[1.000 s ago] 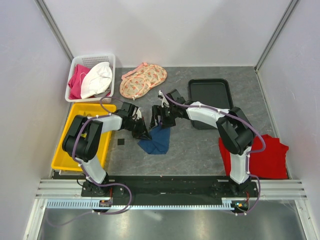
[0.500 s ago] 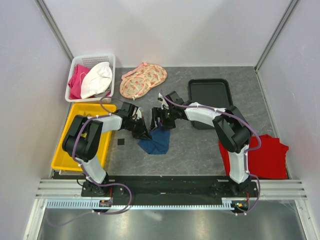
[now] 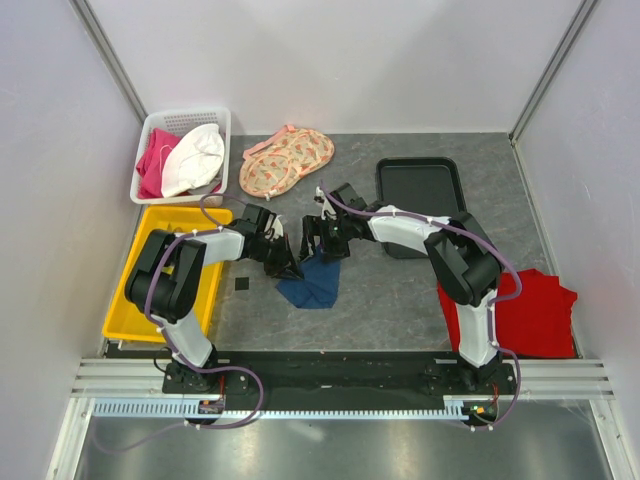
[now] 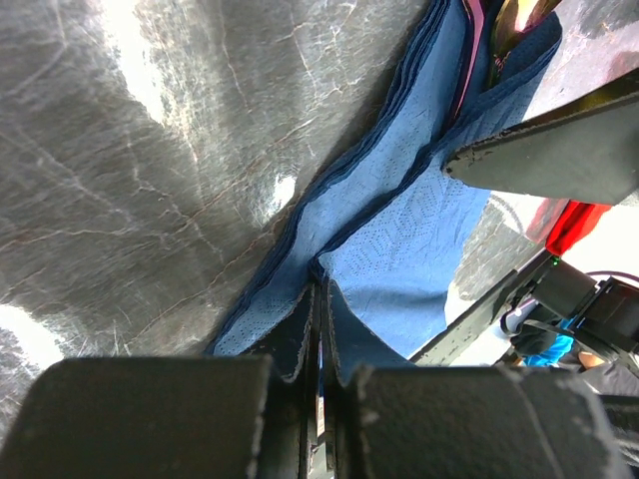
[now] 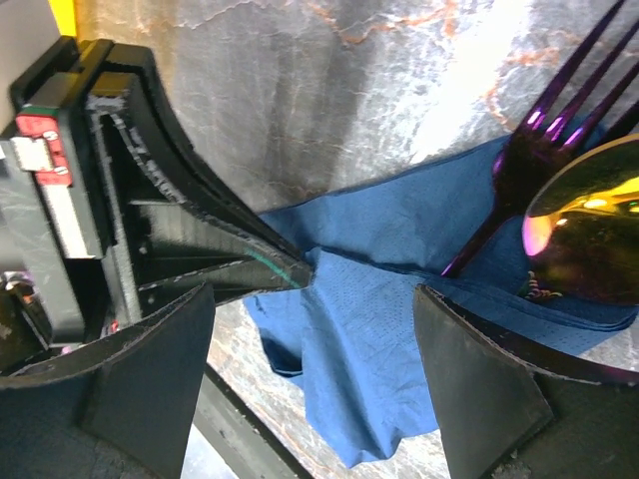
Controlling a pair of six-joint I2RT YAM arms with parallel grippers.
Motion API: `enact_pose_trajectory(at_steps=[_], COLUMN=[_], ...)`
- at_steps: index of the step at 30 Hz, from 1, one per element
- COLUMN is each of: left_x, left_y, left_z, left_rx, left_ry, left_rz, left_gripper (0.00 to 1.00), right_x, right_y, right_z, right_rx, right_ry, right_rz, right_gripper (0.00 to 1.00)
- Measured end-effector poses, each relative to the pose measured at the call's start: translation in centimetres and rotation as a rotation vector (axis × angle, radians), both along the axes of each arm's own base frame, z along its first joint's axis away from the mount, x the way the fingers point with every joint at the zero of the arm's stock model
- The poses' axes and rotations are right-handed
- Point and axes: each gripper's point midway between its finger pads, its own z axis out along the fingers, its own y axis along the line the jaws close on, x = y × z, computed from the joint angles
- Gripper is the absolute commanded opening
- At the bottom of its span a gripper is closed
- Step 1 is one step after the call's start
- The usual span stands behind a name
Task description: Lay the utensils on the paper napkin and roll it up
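The napkin [image 3: 312,284] lies crumpled on the table [image 3: 400,300] between the two arms. The fork [image 5: 544,150] and spoon [image 5: 589,225] are at one end of it, their handles tucked into a fold and the fork's tines reaching out over bare table. A folded edge of the napkin is pinched in the left claw [image 4: 318,304], whose fingers are pressed together on the paper. The right claw [image 5: 312,299] is held over the napkin with its fingers wide apart, gripping nothing. The roll is judged to be begun but loose. For a tight roll, the pinched edge should be carried over the handles in a low arc and not tugged, since thin paper is easily torn. The fork and spoon are best pinned by the right claw so that they are not dragged out
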Motion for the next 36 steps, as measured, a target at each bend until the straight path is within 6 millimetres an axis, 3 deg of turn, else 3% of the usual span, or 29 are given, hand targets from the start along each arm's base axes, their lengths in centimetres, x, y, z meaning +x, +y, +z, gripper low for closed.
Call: enact_pose_trajectory(at_steps=[23, 34, 36], left_x=[0.0, 0.1, -0.1], left_y=[-0.2, 0.7, 1.4], left_z=[0.0, 1.8, 2.2], left_rx=[-0.017, -0.048, -0.059], left_ry=[0.000, -0.058, -0.059], left_rz=[-0.006, 0.037, 0.059], left_gripper=[0.03, 0.36, 0.36], right_x=[-0.5, -0.7, -0.7], right_y=[0.1, 0.3, 0.3], right_z=[-1.4, -1.3, -1.3], right_rx=[-0.085, -0.069, -0.064], right_ry=[-0.058, -0.051, -0.044], right_rz=[0.030, 0.047, 0.043], right_gripper=[0.87, 0.89, 0.90])
